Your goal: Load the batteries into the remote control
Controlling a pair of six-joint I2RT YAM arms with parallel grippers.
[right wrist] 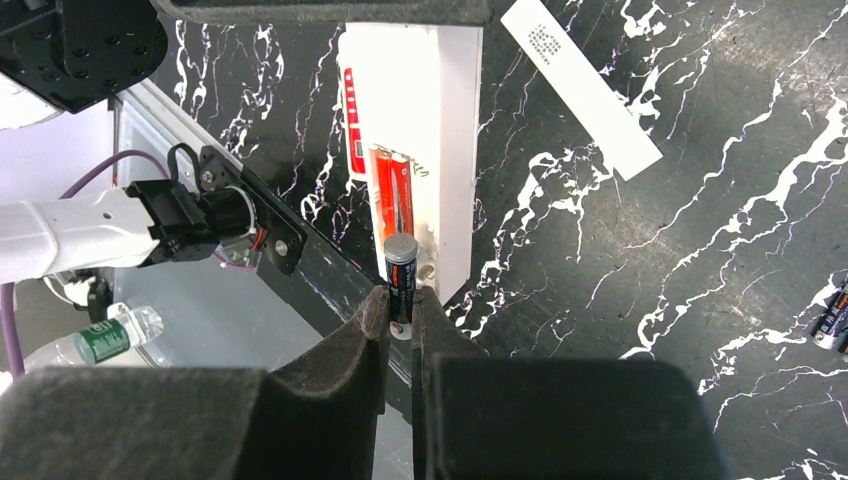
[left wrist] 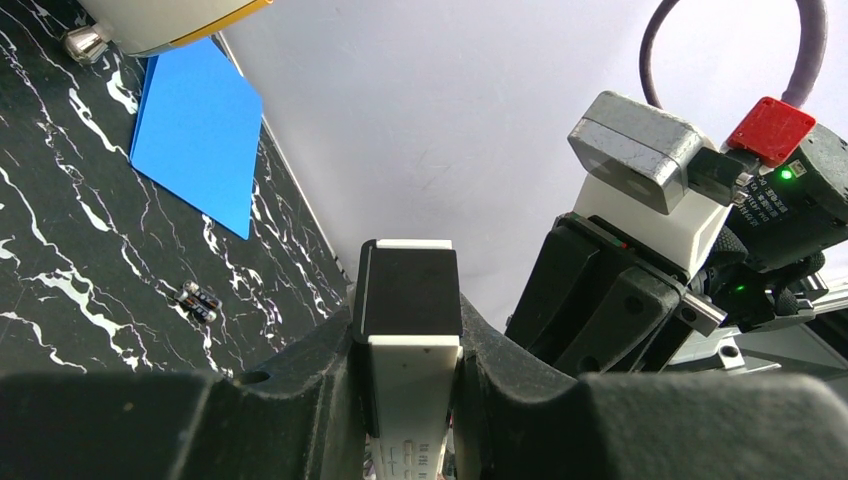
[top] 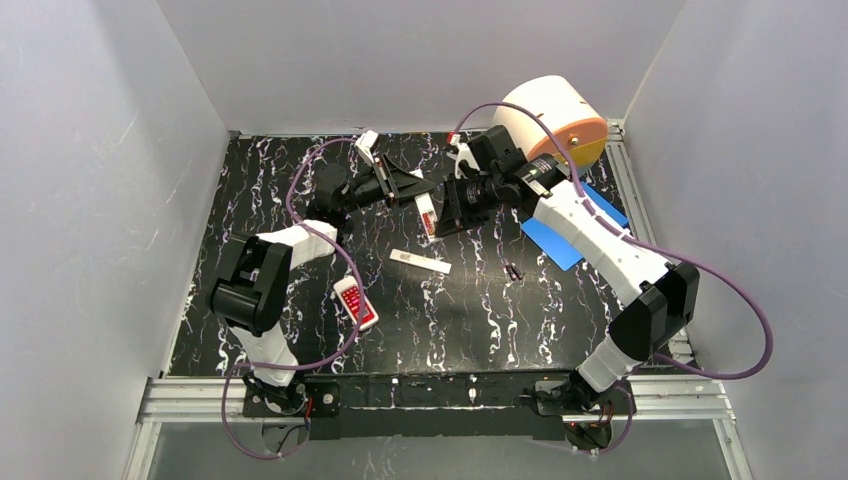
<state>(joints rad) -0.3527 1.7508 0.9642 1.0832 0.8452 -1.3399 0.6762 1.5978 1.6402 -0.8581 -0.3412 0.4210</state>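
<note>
White shells and black joints on the left arm (top: 262, 275) and right arm (top: 600, 235); purple cables (top: 768, 335) trail along both; right gripper (right wrist: 400, 300) matte black.

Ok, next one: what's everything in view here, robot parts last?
table: one, black marbled
remote control: one, white, mid-rear, compartment open
seated batteries: seemingly two, red-orange, in that compartment
held battery: one, black, at compartment's end
loose batteries: two, black, right of centre
white strip: one, lying centre
short remote: one, white, red face, near left
blue sheet: one, far right
roll: one, white, orange face, far-right corner
bottle: one, clear, green label, off the table
left gripper: one, black, shut on remote control
right gripper: one, black, shut on held battery
</note>
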